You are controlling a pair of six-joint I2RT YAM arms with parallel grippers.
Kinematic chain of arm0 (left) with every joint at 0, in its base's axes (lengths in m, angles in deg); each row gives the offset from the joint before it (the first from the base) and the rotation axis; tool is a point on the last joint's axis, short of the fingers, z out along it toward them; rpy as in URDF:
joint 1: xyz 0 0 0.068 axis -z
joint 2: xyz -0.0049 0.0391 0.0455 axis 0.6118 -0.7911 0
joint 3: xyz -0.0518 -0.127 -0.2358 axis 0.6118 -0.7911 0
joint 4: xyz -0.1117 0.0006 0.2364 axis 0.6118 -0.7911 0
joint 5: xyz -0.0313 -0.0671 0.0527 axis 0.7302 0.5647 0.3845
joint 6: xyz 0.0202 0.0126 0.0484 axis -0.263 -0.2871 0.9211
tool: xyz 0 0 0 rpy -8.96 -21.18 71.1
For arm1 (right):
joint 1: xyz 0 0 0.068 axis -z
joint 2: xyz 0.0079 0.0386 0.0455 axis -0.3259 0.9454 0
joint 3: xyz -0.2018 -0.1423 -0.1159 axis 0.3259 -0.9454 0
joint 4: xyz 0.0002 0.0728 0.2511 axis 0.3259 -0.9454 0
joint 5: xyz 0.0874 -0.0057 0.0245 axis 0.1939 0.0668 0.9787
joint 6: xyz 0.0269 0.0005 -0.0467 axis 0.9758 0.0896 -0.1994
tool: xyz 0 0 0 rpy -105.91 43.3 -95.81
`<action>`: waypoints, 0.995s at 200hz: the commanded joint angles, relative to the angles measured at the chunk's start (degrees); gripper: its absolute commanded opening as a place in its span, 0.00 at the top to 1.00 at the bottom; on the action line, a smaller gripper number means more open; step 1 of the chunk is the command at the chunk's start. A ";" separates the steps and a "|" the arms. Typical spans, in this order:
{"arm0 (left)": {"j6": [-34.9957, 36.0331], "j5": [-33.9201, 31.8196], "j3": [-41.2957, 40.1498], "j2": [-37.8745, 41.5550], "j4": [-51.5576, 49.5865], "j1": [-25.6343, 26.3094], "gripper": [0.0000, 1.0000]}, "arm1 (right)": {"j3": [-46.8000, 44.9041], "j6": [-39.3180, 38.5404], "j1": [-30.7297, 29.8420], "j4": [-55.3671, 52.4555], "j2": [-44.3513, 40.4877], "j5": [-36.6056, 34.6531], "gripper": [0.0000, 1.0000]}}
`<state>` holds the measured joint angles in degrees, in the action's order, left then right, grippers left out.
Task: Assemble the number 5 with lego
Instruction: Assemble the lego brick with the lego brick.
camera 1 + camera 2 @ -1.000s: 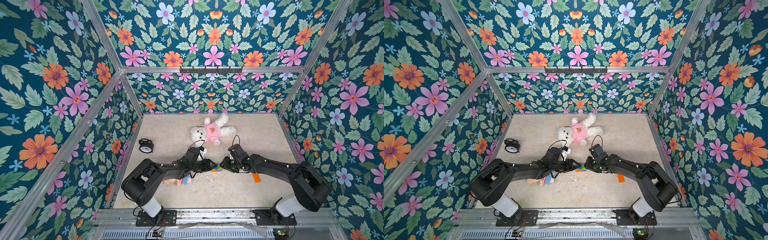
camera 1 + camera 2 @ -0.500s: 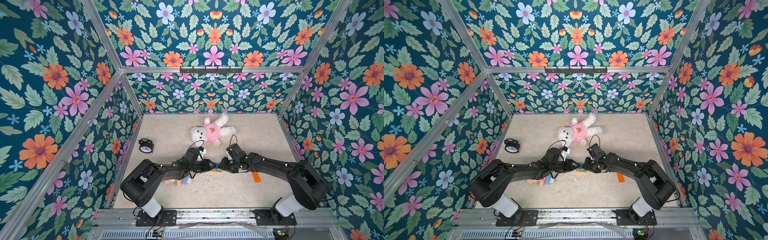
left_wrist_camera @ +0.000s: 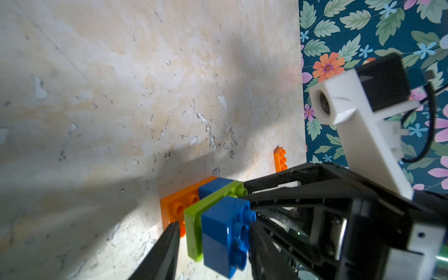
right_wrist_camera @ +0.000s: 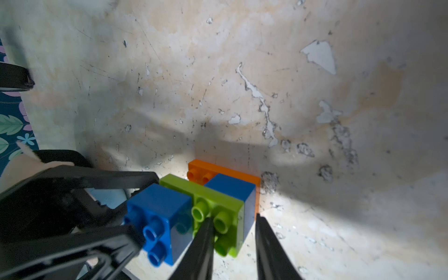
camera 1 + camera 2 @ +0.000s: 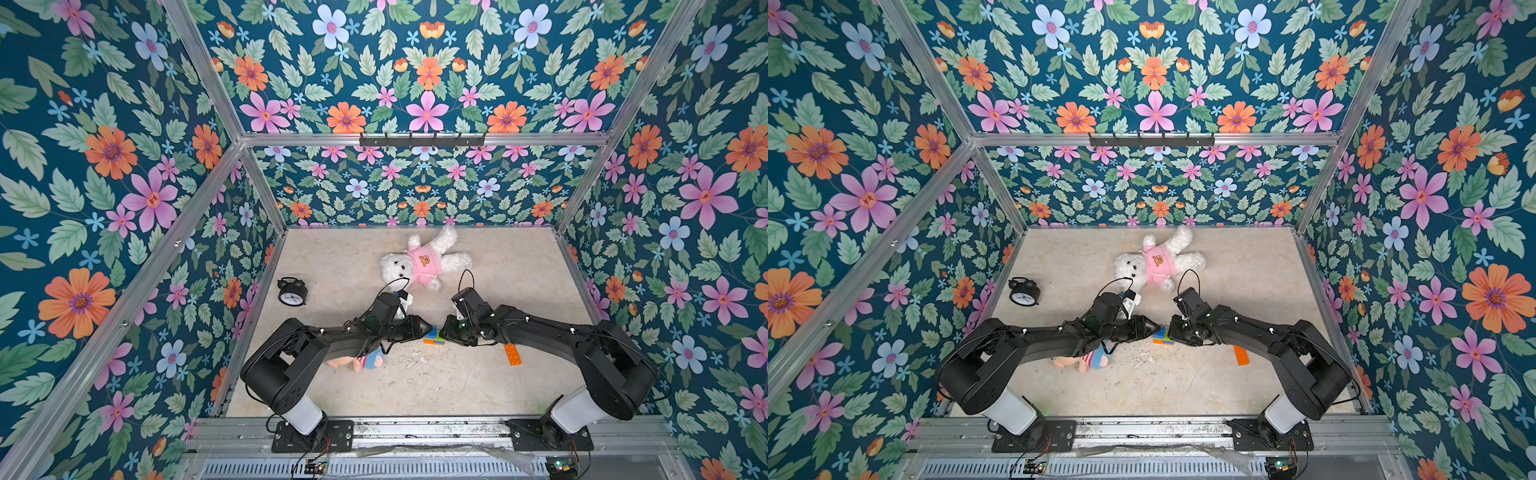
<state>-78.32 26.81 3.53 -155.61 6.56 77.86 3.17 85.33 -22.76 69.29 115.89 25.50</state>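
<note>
Stack [image 3: 223, 232] clamped by left claw [image 3: 215, 225], right claw [image 4: 233, 219] grip unclear, spare orange brick [image 3: 280, 160] outside right wrist view

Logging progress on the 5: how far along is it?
Done: four bricks, orange, blue, green, blue, are joined into a stack. In hand: the left pincer grips its outer blue end; the right pincer straddles the green edge, grip unclear. Left: the loose orange brick lies apart, not yet added.
</note>
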 commanded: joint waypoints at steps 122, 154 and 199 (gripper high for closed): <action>2.15 1.31 1.29 -1.47 -2.92 0.03 0.47 | -0.35 0.04 -0.06 -4.75 0.33 -3.33 0.72; 2.37 0.70 1.40 -1.56 -3.89 0.03 0.46 | -0.88 0.25 -0.05 -4.11 0.90 -2.96 0.73; 2.85 -0.12 1.23 -1.27 -5.36 0.00 0.47 | -2.07 0.69 -0.03 -3.23 1.56 -2.81 0.76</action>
<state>-76.46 27.49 4.86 -156.86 4.18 77.83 2.43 85.37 -22.76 71.69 116.61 25.52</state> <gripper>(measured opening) 0.536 0.245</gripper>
